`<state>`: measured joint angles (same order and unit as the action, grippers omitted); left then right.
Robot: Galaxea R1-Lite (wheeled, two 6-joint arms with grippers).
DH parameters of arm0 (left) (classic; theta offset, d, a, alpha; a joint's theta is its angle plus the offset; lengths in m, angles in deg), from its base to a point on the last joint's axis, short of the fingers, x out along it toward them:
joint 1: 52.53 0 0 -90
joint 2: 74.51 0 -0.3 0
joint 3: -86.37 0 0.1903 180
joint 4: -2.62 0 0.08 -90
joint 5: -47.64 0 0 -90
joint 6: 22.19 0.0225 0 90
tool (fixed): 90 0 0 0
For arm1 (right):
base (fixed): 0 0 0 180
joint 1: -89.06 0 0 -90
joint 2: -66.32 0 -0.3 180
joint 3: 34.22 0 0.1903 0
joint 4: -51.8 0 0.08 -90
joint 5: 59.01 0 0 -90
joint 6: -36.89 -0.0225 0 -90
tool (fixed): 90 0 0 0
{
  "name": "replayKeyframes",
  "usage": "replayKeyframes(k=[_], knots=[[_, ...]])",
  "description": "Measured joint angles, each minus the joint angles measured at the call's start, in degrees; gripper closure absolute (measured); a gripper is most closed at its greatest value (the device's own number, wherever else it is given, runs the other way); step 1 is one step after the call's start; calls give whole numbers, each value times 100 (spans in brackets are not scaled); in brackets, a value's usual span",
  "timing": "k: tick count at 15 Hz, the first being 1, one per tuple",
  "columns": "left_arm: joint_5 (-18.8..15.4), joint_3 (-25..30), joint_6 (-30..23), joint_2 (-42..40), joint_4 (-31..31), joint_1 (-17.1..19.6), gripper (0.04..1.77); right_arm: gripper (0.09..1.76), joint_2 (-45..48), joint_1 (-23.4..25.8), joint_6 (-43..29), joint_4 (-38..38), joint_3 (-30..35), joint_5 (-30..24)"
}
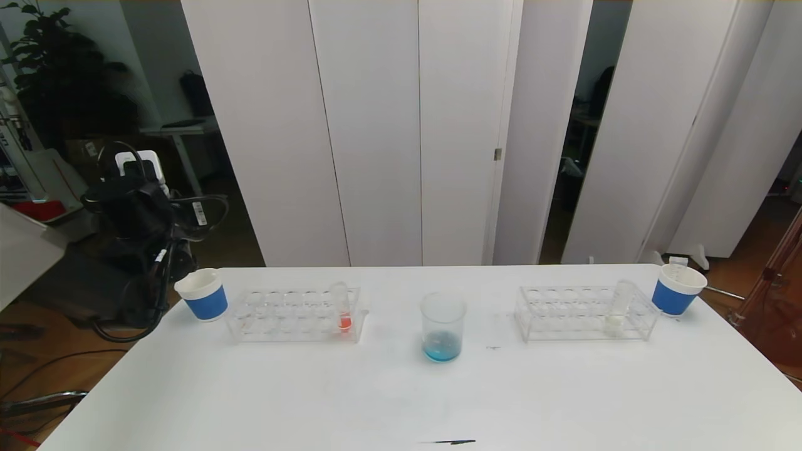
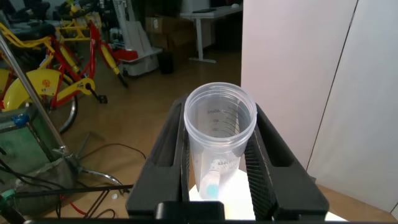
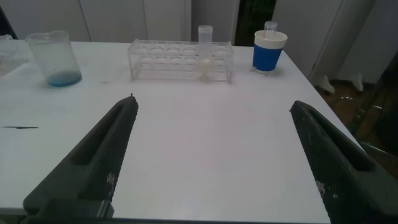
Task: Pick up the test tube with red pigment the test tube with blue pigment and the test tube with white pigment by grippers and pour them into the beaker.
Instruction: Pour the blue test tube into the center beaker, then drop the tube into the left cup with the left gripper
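Clamped between the two black fingers of my left gripper (image 2: pixel 221 115) is the test tube with blue pigment (image 2: pixel 221 134), a clear plastic tube with a faint printed scale. Only a small blue remnant shows at its rounded bottom. This gripper is raised at the left side of the table, but I cannot tell exactly how it and its tube stand relative to the left paper cup and rack.

My right gripper (image 3: pixel 213 106) hovers low over the near right part of the white table (image 1: pixel 401 401). Its fingers are spread wide apart with nothing between them.

At the table's centre stands the beaker (image 1: pixel 443 326), a clear straight-sided cylinder holding a shallow layer of blue liquid.

To its left is a clear acrylic rack (image 1: pixel 294 316). At that rack's end nearer the beaker, a clear test tube with red pigment (image 1: pixel 341 307) stands upright. Beyond the rack's far end stands a blue-and-white paper cup (image 1: pixel 202 294).

To the beaker's right is a second clear rack (image 1: pixel 586 313). The test tube with white pigment (image 1: pixel 620 307), a clear tube with milky liquid at its bottom, stands upright near that rack's right end. Just beside that end stands another blue-and-white paper cup (image 1: pixel 677 289), with a clear empty-looking tube (image 3: pixel 270 27) rising from it.
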<state>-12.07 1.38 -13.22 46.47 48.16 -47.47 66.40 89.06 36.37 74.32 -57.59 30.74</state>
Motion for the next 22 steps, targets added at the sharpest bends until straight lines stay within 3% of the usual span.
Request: replayKeyframes(k=[4,9,12,22], knots=[[-169,-45,-346,501,-71,150,121,10,0,0,1,0,0,2],[-196,-22,-413,1019,-24,325,121,10,0,0,0,-2,0,0],[-411,-59,-606,1281,-38,334,121,10,0,0,0,0,0,0],[-445,-149,-595,1598,-13,340,121,10,0,0,0,0,0,0]])
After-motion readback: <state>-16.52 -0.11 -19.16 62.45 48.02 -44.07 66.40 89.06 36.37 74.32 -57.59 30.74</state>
